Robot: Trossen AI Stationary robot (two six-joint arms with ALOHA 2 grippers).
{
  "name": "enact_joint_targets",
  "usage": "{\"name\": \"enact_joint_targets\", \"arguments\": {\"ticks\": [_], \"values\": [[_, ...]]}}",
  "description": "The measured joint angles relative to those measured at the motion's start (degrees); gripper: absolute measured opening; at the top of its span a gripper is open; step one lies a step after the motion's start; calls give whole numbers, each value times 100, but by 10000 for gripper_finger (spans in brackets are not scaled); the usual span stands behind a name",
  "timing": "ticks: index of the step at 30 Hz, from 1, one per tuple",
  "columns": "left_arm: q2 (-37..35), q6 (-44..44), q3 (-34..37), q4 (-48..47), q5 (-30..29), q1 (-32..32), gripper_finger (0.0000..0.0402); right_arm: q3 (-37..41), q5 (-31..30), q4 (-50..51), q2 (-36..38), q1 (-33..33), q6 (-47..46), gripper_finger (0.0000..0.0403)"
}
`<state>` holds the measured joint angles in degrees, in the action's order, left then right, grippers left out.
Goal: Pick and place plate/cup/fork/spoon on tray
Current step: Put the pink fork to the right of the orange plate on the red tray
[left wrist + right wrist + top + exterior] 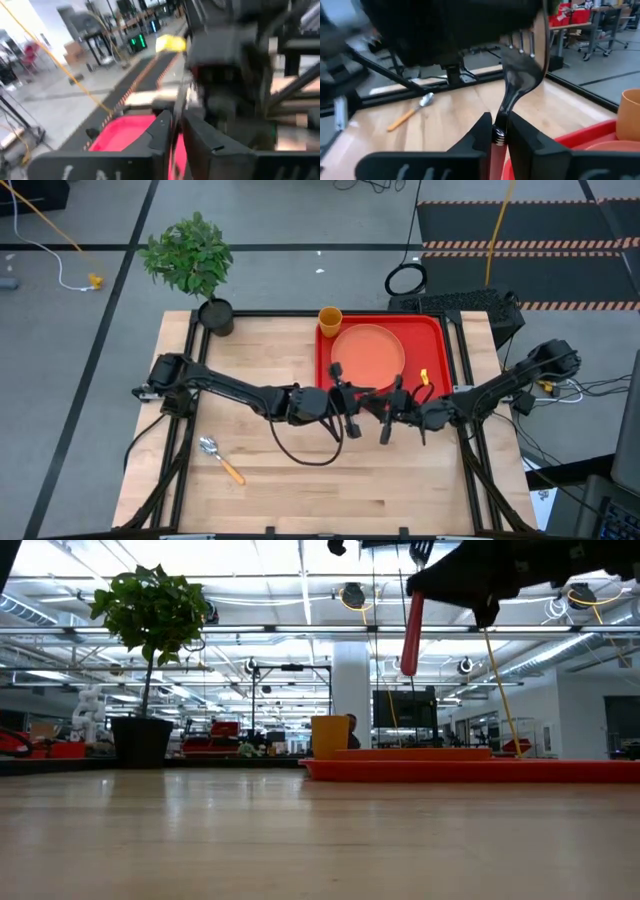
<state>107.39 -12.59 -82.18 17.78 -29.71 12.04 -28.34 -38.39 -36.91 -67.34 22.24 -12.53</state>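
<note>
My right gripper [499, 125] is shut on the fork [517, 70], held high above the table at the tray's near edge [390, 420]. My left gripper [176, 117] is close in front of it [345, 405]. Its fingers stand a narrow gap apart, with the fork's tines between them. The salmon-orange plate [367, 352] lies in the red tray [435, 330]. The amber cup [330, 320] stands upright at the tray's far left corner. The orange-handled spoon [220, 458] lies flat on the table at the near left. My right gripper pinches the fork between its two fingers where the metal neck meets the pinkish-red handle [499, 134]. It comes from the table's right side. The tines point on past the fingertips toward my left gripper. The handle [411, 635] hangs down below the fingers, clear of tray and table.
A black pot with a green plant [195, 260] stands at the table's far left corner. Bare wood lies between the spoon and the tray. A loop of dark cable [305, 450] hangs under my left arm.
</note>
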Motion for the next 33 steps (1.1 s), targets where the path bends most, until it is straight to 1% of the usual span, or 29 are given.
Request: {"name": "enact_joint_targets", "arguments": {"ticks": [5, 10, 13, 16, 18, 21, 24, 26, 33], "values": [[-330, 292, 10, -487, 74, 21, 102, -7, 434, 458, 384, -5, -143, 18], [-772, 581, 5, -1391, 299, 15, 133, -6, 820, 871, 716, 8, -173, 18], [-948, 840, 1, -1986, 804, -40, 141, -2, 1067, 1123, 963, 16, -161, 20], [-947, 910, 0, -2530, 1563, -92, 140, -4, 1357, 1351, 1231, 43, -45, 22], [-787, 1045, 1, -2510, 1778, -117, 137, -4, 1463, 1490, 1391, 41, -25, 21], [-507, 1182, 2, -2336, 1779, -125, 139, -4, 1489, 1554, 1562, 37, 97, 22], [-227, 1116, 1, -1992, 1773, -110, 153, -4, 1693, 1613, 1670, 32, 294, 22], [-47, 1105, 1, -1778, 1777, -103, 170, -4, 1762, 1607, 1737, 35, 408, 22], [428, 1139, 3, -1052, 1678, -106, 249, -4, 1766, 1456, 1797, 32, 811, 22]]}}
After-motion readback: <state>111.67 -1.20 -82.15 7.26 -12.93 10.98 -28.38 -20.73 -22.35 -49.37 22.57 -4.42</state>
